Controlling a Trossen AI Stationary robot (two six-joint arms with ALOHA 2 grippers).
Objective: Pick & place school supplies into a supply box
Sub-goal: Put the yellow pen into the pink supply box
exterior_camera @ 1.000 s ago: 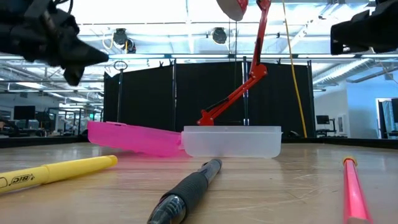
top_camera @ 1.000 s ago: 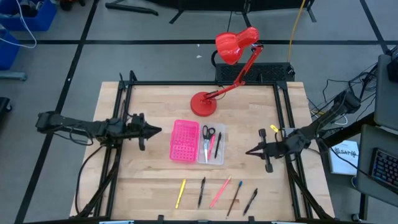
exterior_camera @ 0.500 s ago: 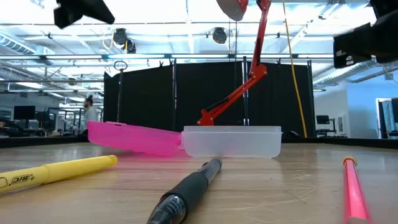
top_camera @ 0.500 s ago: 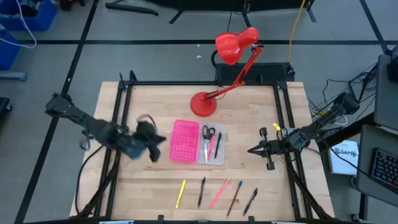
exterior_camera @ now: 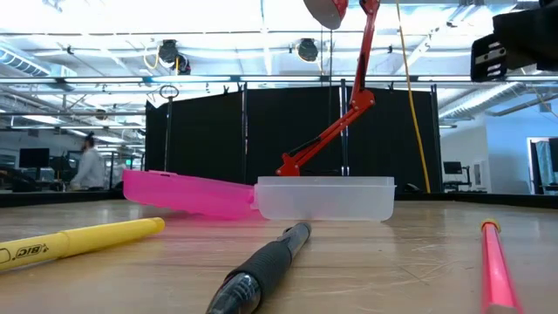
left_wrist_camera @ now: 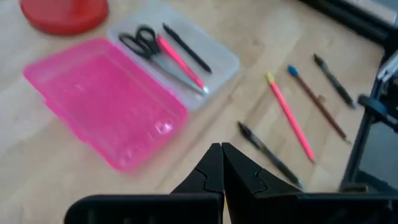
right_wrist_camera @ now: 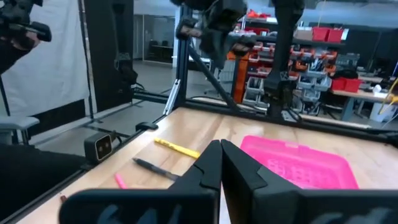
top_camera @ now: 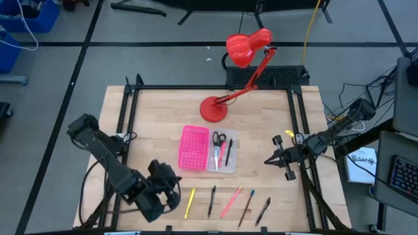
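High view: left gripper (top_camera: 171, 194) poised, fingers pressed together and empty, close beside the yellow pen (top_camera: 189, 202).
The supply box (top_camera: 208, 150) is seen open mid-table, pink half toward the left arm, clear half holding the scissors (top_camera: 217, 145) and two pens; five more pens are laid in a row along the near edge, and the right gripper (top_camera: 269, 159) is parked shut and empty near the table's right side. Low view: the yellow pen (exterior_camera: 78, 240) and a black pen (exterior_camera: 261, 270) are shown flat on the wood, well apart from the box (exterior_camera: 323, 198), so the fingers should be opened before the descent and closed across the barrel's middle. Left wrist view: the closed fingertips (left_wrist_camera: 221, 163) are aimed above the tabletop between the box (left_wrist_camera: 106, 99) and the row, so realignment over one pen is judged necessary. Right wrist view: the right fingers (right_wrist_camera: 217, 163) are seen closed, pointing across toward the pink half (right_wrist_camera: 297, 163).
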